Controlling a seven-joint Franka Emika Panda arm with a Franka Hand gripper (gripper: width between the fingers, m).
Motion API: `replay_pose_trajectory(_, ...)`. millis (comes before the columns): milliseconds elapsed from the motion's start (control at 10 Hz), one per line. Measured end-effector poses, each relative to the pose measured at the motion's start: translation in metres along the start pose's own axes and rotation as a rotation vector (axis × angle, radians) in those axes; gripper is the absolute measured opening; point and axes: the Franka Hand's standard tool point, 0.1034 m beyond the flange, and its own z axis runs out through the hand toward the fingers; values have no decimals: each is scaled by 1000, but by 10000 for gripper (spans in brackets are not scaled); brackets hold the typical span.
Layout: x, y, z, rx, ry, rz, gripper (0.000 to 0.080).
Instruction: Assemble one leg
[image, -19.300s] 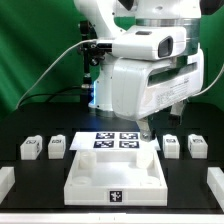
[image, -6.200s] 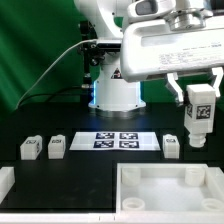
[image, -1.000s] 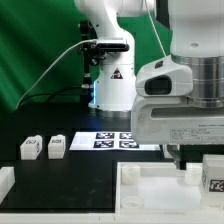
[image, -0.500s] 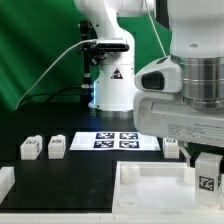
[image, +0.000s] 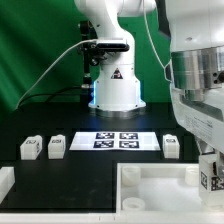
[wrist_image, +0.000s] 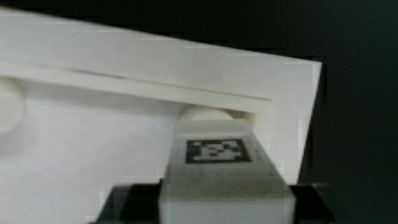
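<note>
My gripper is shut on a white leg at the exterior view's far right, low over the right end of the large white tabletop. In the wrist view the leg shows its black-and-white tag and stands between my fingers, with its far end against the tabletop's corner region. Whether it touches the tabletop I cannot tell. Three more legs lie on the black table: two on the exterior view's left and one on the right.
The marker board lies behind the tabletop, in front of the robot base. A white block sits at the exterior view's left edge. My arm's bulk fills the exterior view's right side.
My gripper with the leg has moved further to the exterior view's right and slightly lower over the tabletop's right end. The other legs have not moved.
</note>
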Motion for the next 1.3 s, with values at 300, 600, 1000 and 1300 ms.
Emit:
replay_pose_trajectory(300, 0, -1, 0, 5, -10, 124, 294)
replay_pose_trajectory(600, 0, -1, 1, -3, -4, -110, 539)
replay_pose_trajectory(1000, -2, -2, 1, -23, 19, -641, 648)
replay_pose_trajectory(1300, 4, -9, 1, -98, 69, -1189, 649)
